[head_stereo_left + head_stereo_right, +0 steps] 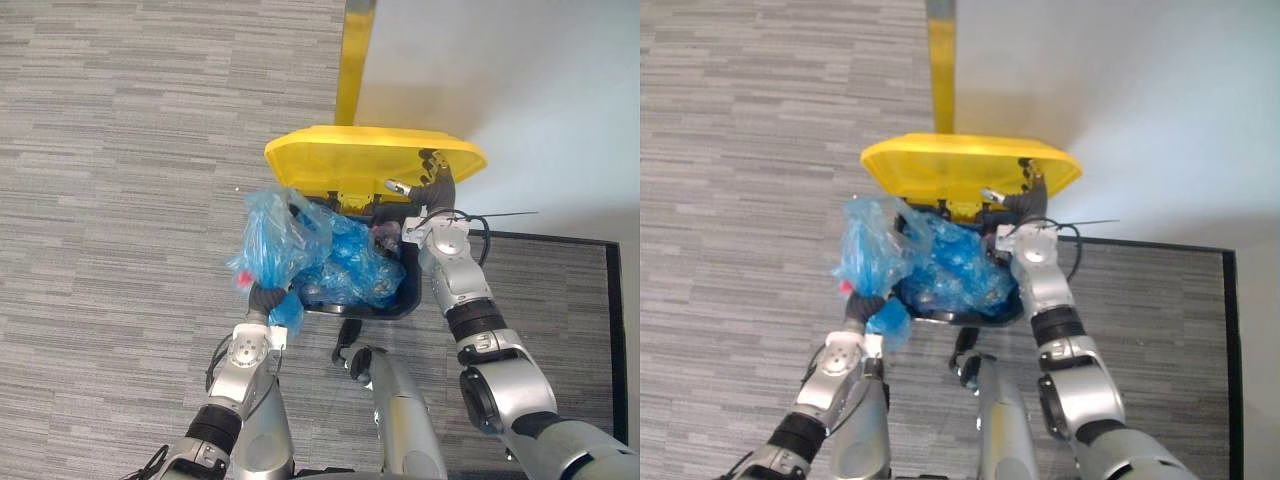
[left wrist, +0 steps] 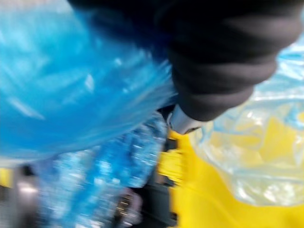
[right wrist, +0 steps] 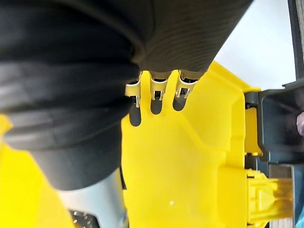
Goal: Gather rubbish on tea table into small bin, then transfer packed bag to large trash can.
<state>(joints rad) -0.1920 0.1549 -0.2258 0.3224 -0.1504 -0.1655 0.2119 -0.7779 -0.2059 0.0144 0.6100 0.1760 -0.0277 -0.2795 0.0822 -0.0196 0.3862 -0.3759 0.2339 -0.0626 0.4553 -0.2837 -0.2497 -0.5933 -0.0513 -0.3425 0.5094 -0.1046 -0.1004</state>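
The large trash can [image 1: 408, 298] has a dark body and a yellow lid [image 1: 360, 160] that stands raised. Crumpled blue bags [image 1: 355, 265] fill its inside. A packed blue bag [image 1: 275, 235] hangs at the can's left rim, mostly outside it, gripped in my left hand [image 1: 263, 297]. In the left wrist view that bag [image 2: 71, 80] lies against the hand's dark cover [image 2: 223, 57]. My right hand [image 1: 430, 180] is open against the lid's underside, and its fingers [image 3: 156, 92] rest straight on the yellow plastic [image 3: 190, 156].
A white wall [image 1: 520, 80] with a yellow vertical strip [image 1: 355, 60] stands right behind the can. Grey striped carpet [image 1: 120, 200] spreads to the left. A black-edged floor section [image 1: 560, 240] lies at the right.
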